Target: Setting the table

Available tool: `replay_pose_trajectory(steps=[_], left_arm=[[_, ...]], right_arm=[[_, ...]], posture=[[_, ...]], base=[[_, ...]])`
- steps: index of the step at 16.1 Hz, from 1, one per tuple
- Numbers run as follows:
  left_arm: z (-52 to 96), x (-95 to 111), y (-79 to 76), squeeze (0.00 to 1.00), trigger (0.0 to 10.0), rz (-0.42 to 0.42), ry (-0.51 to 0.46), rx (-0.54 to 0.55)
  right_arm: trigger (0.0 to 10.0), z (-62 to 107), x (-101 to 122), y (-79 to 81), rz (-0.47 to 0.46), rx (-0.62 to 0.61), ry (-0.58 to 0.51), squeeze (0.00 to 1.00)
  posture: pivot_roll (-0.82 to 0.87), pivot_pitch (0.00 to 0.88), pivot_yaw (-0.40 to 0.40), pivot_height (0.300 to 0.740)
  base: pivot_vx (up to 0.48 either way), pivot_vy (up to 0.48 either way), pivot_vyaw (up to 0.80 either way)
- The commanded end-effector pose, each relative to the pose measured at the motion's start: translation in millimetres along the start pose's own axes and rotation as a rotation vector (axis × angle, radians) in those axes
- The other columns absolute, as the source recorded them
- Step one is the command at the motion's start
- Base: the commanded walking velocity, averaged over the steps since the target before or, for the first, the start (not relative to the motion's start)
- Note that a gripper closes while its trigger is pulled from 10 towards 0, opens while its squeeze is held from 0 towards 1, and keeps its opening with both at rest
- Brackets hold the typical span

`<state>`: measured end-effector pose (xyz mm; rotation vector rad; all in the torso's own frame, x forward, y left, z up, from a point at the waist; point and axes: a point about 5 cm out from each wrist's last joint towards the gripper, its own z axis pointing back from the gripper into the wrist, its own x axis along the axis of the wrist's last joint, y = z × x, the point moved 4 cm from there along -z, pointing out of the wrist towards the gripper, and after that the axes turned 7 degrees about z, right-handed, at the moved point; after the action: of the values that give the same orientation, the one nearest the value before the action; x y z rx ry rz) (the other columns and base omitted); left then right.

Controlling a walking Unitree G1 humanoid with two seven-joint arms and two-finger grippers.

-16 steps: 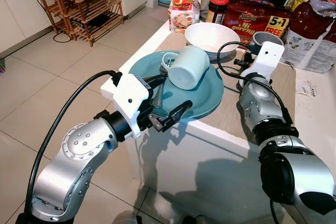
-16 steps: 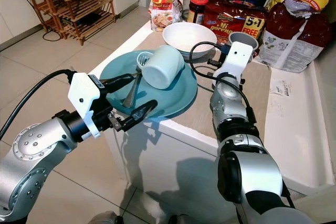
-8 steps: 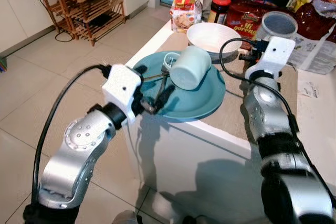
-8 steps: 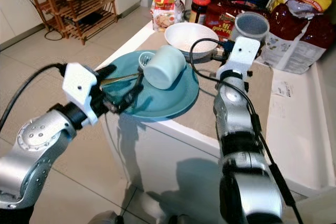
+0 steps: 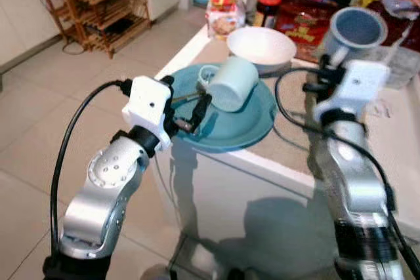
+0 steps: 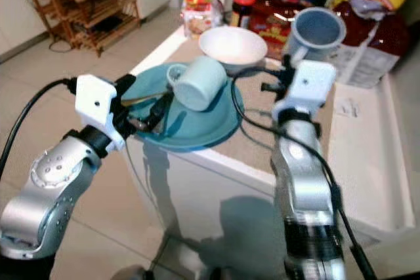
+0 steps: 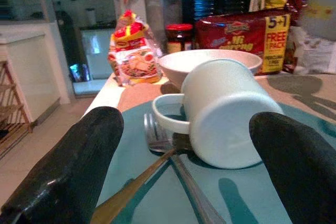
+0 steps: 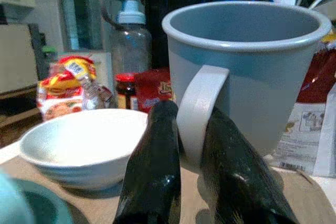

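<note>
Your right gripper (image 8: 184,145) pinches the grey-blue ceramic mug (image 8: 247,72) by its handle, above the desk to the right of the round teal plate (image 5: 252,122). Your left gripper (image 7: 178,166), fingers wide, sits at that plate's near rim.

A wooden rack (image 5: 92,1) stands on the tiled floor (image 5: 39,116). At the desk's far end sit a noodle packet (image 7: 132,56), a red-lidded jar (image 7: 179,36), a red bag (image 7: 242,30) and what looks like a clear bottle (image 8: 128,40).

One round teal plate (image 5: 230,126); two mugs, pale green (image 5: 233,83) and grey-blue (image 5: 357,29); one white bowl (image 5: 261,47); one fork (image 7: 157,135); one red-lidded jar (image 5: 268,8).
</note>
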<state>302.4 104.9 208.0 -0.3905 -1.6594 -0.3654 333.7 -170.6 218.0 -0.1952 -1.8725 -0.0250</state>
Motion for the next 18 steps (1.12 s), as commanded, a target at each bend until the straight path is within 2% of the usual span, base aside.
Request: replay_pose_trajectory(steps=[1,3,4,5,9,12,15,18], left_arm=[[2.3,4.0,-1.9,0.00,10.0,-0.007,-0.015,-0.001],[3.0,3.1,-3.8,0.00,10.0,0.001,-0.007,-0.003],[3.0,0.8,-6.0,0.00,10.0,0.003,-0.001,-0.008],[2.9,-3.0,-8.7,0.00,10.0,0.000,0.012,-0.017],[0.8,-0.8,-9.8,0.00,10.0,0.002,-0.003,-0.010],[3.1,-5.2,-11.6,0.00,10.0,-0.009,0.011,-0.013],[1.8,-4.1,-8.9,0.00,10.0,-0.010,0.013,-0.005],[0.9,-6.9,-6.4,0.00,10.0,-0.022,0.021,0.001]], right_arm=[[0.0,7.9,10.0,0.1,0.014,0.019,-0.022,0.00],[0.0,22.5,13.9,-3.3,0.011,0.015,-0.020,0.00],[2.9,31.1,18.9,-5.2,0.005,0.004,-0.029,0.00],[10.0,34.1,22.9,-4.6,0.009,0.003,-0.041,0.00],[10.0,36.5,40.8,-1.2,0.023,0.031,-0.096,0.00],[10.0,43.7,30.9,1.0,0.044,0.047,-0.051,0.00],[10.0,42.3,33.1,2.9,0.039,0.053,-0.050,0.00],[10.0,42.6,31.6,3.8,0.034,0.051,-0.038,0.00]], posture=[[0.13,0.058,-0.026,0.740],[0.12,0.072,-0.023,0.740],[0.11,0.085,-0.019,0.740],[0.10,0.082,-0.018,0.740],[0.09,0.077,-0.028,0.740],[0.10,0.080,-0.037,0.740],[0.09,0.077,-0.031,0.740],[0.09,0.077,-0.034,0.740]], base=[[0.000,0.000,0.00],[0.000,0.000,0.00],[0.000,0.000,0.00],[0.000,0.000,0.00],[0.000,0.000,0.00],[0.000,0.000,0.00],[0.000,0.000,0.00],[-0.323,0.000,0.00]])
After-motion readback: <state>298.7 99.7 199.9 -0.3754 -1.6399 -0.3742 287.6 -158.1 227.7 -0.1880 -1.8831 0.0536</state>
